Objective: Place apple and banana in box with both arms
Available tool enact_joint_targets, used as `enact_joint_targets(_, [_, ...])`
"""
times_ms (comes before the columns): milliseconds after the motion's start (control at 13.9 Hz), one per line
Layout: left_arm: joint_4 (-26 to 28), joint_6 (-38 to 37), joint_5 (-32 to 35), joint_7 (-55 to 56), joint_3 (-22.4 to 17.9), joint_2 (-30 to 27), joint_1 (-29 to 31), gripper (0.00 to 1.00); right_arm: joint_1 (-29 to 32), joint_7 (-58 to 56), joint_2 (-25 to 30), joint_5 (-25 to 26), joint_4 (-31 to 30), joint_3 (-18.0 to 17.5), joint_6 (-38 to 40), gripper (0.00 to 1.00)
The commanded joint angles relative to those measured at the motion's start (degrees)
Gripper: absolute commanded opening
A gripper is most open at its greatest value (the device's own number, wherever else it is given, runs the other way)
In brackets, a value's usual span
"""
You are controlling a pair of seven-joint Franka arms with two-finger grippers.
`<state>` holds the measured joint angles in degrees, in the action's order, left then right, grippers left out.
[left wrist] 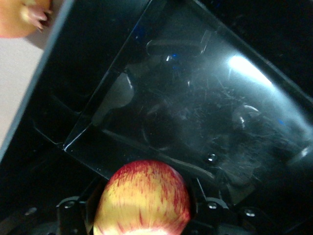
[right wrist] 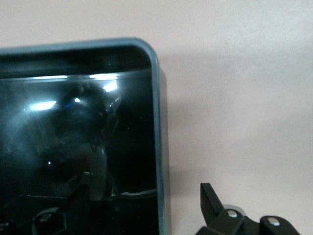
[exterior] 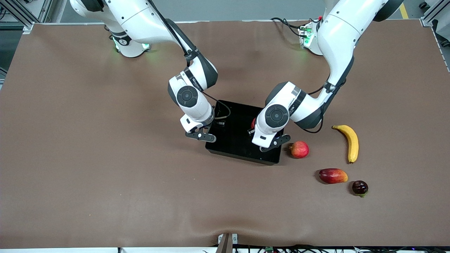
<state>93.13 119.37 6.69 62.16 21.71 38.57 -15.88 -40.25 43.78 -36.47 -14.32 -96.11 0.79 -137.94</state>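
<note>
My left gripper (exterior: 254,128) is over the black box (exterior: 235,138) and is shut on the apple (exterior: 253,123). In the left wrist view the red and yellow streaked apple (left wrist: 142,196) sits between the fingers of the left gripper (left wrist: 144,218), above the box floor (left wrist: 195,112). My right gripper (exterior: 214,125) is open and empty at the box wall toward the right arm's end. In the right wrist view the right gripper (right wrist: 132,210) straddles that wall (right wrist: 161,147), with one finger (right wrist: 210,196) outside it. The banana (exterior: 348,142) lies on the table toward the left arm's end.
A pinkish-red round fruit (exterior: 299,149) lies beside the box, and it also shows in the left wrist view (left wrist: 19,17). A red-and-orange mango-like fruit (exterior: 333,175) and a small dark fruit (exterior: 360,187) lie nearer to the front camera than the banana.
</note>
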Motion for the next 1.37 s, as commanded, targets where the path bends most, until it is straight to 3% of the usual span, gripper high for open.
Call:
enact_joint_targets(0, [1.8,3.8,4.3,0.6,0.2,1.0,0.2,0.00,1.0,0.2,2.6,-0.8,0.1,0.4,2.2,1.00])
enact_joint_targets(360, [1.9,7.8,5.1,0.7,0.0,3.1,0.9,0.00,5.9,-2.7,9.0,-0.1,0.0,0.9,8.1,1.00])
enact_joint_targets(432, [1.8,7.8,5.1,0.7,-0.3,3.3,1.0,0.17,7.6,-6.3,10.2,0.0,0.0,0.9,11.0,1.00])
enact_joint_targets(505, [1.7,7.8,5.1,0.6,-0.3,2.9,1.0,0.76,9.6,-10.3,11.2,0.0,0.0,0.9,14.2,1.00])
enact_joint_targets(577, [1.4,7.7,5.1,0.4,-0.3,2.5,1.2,1.00,11.5,-13.9,12.3,0.1,0.0,0.9,16.6,1.00])
enact_joint_targets(865, [0.0,5.6,5.1,0.4,-0.2,-6.5,3.8,1.00,21.6,-28.3,16.5,0.1,-0.6,0.9,24.7,1.00])
enact_joint_targets(1009, [-1.4,2.5,4.9,-1.5,0.2,-10.8,6.9,1.00,24.4,-28.7,19.8,0.2,-2.4,1.0,26.5,1.00])
enact_joint_targets(1297, [-0.4,-8.7,4.0,-16.7,0.3,-16.4,17.7,1.00,28.8,-29.3,24.9,3.2,-5.1,1.1,29.8,1.00])
